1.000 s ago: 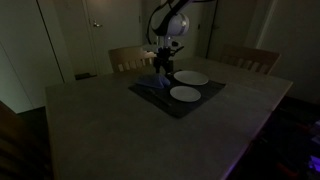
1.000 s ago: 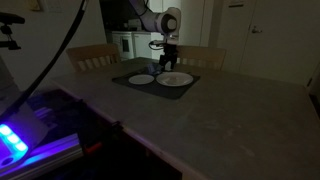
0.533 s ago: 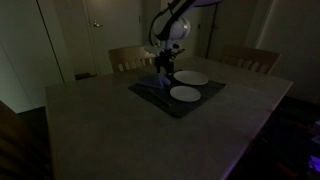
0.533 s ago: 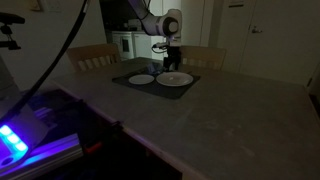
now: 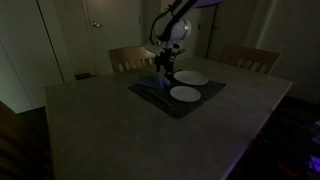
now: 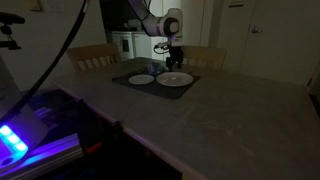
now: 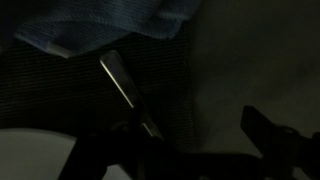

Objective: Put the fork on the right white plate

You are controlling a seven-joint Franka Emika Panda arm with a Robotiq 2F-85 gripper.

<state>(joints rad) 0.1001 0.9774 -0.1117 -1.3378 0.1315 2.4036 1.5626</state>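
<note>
Over the last second the gripper (image 6: 176, 58) drifts a little sideways in an exterior view. It ends low over the fork on the mat, beside the two white plates. Both plates and the dark mat (image 5: 150, 92) on the table (image 5: 120, 135) stay where they are. In the wrist view the fingers (image 7: 268, 130) stand wide apart and grip nothing. The fork (image 7: 124, 84) lies flat on the mat, its handle running from near a blue cloth (image 7: 100, 25) down toward one finger, with a plate rim (image 7: 30, 160) pale in the corner. The shift therefore reads as fine positioning over the fork, not carrying: the pick is not yet made and the fork sits off both plates. The gloom hides whether a finger touches it.
</note>
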